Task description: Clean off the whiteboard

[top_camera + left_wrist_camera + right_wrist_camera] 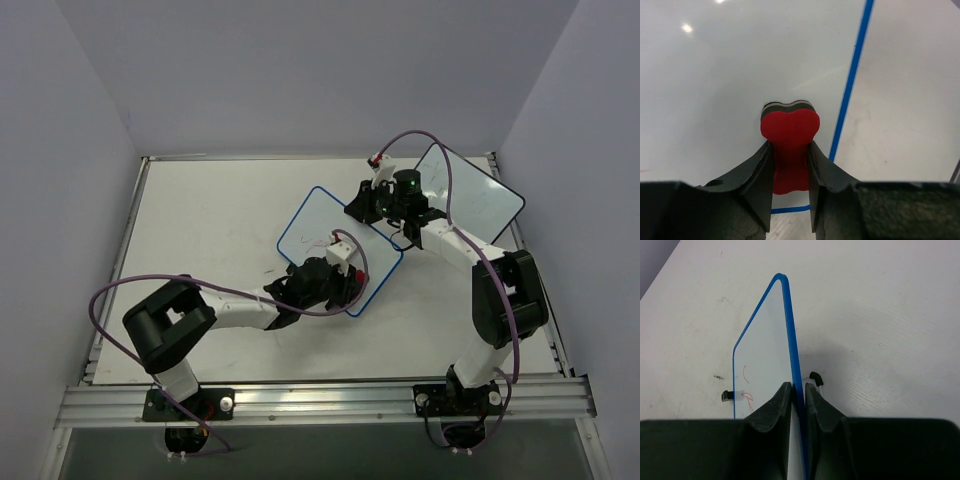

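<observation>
The whiteboard (325, 225) has a blue rim and lies mid-table with faint red marks (322, 241) on it. My left gripper (347, 283) is shut on a red heart-shaped eraser (789, 128), which rests on the board near its near right edge, beside the blue rim (852, 75). My right gripper (372, 207) is shut on the board's far right edge. In the right wrist view the board (765, 355) shows edge-on between the jaws of that gripper (798, 386), with red scribbles (746, 395) on its face.
A second board with a dark rim (470, 195) lies at the back right behind the right arm. Small black clips (814, 376) (726, 396) sit on the table beside the whiteboard. The white table (200, 230) has metal rails at its edges.
</observation>
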Available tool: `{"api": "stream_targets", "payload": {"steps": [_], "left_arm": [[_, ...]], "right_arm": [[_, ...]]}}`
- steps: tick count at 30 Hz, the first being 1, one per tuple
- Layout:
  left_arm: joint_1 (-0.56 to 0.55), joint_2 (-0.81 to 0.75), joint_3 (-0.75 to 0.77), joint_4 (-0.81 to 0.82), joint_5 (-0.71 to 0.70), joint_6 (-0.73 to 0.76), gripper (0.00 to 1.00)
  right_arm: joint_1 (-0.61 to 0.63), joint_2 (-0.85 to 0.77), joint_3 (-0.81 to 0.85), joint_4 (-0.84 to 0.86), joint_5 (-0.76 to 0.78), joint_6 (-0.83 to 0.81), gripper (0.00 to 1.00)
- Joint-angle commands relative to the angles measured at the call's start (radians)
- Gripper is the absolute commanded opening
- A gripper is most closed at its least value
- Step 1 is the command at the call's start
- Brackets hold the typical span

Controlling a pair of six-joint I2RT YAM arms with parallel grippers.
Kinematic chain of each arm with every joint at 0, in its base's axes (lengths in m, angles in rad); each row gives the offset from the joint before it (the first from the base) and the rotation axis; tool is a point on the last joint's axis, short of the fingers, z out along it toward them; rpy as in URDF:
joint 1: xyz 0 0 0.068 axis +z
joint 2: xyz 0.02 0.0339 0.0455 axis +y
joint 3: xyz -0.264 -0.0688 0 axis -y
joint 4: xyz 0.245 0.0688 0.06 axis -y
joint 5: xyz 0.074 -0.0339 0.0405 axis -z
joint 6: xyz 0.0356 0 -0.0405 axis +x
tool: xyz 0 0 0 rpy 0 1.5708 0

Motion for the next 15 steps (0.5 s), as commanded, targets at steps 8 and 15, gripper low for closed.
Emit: {"api": "stream_targets", "payload": {"steps": [8, 15], "left_arm": [[-0.014, 0.059, 0.035, -0.073, -0.023, 0.015, 0.02], [0.085, 0.012, -0.022, -0.073, -0.063, -0.005, 0.02]], "right_arm": [[0.046, 0.028, 0.007, -0.079, -0.044, 0.006, 0.00], [0.048, 0.028, 0.005, -0.078, -0.046, 0.007, 0.00]]}}
